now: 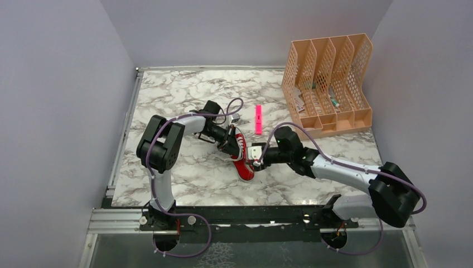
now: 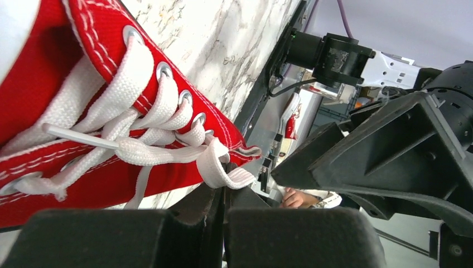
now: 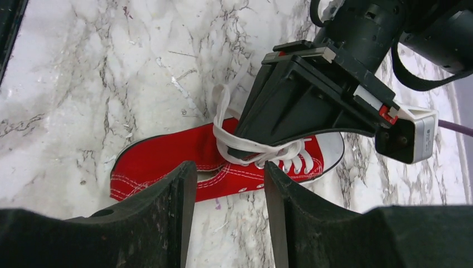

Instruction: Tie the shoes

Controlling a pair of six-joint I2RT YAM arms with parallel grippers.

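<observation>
The right gripper is hovering, jaws spread and empty, over the shoe, which is lying on the table between both grippers, while the left gripper is pressing its jaws together beside loose laces, so tying is looking barely begun, no bow showing, and no readable writing is appearing.

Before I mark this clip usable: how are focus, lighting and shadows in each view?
Top external: even light, sharp, only soft shadows on the marble table; the sneaker is small. Left wrist: laces crisp, its own fingers a dark blur along the bottom. Right wrist: sneaker sharp, its fingers dark and soft in front.
</observation>
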